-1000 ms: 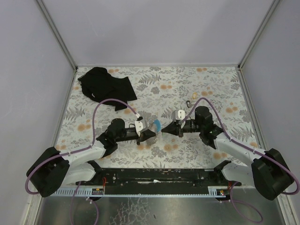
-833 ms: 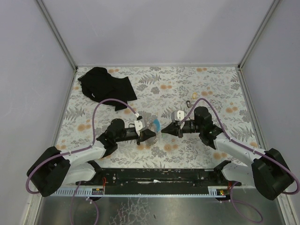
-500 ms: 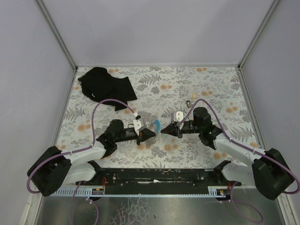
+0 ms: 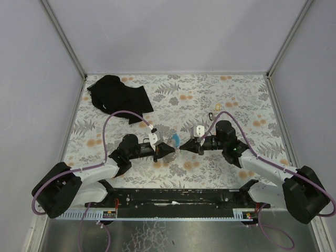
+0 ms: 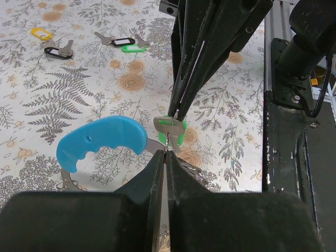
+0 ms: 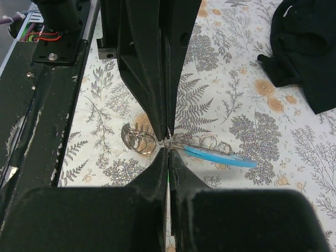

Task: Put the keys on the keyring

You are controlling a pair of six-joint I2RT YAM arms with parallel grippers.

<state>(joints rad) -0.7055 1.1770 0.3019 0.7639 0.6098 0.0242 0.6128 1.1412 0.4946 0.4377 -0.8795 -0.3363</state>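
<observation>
While the green-tagged key (image 5: 170, 128) hangs pinched by its head in the right gripper (image 5: 177, 108), whose fingers are pressed flat together on it, its lower end meets the keyring (image 5: 102, 142) just where the left gripper (image 5: 165, 159) holds it; that gripper is likewise closed tight, on the grey wire (image 6: 135, 139) beside the blue band. The two meet at mid-width of the tabletop (image 4: 236, 89), toward its near edge. The step in hand looks to be threading; next, the key's hole must be worked onto the wire end (too small to tell if it has caught), with the left arm steady. Count: one keyring; one key held; four loose keys (image 5: 131, 49) right of the middle, tagged yellow, black, white-labelled and green; one black cloth (image 4: 118, 94) in the far left corner.
</observation>
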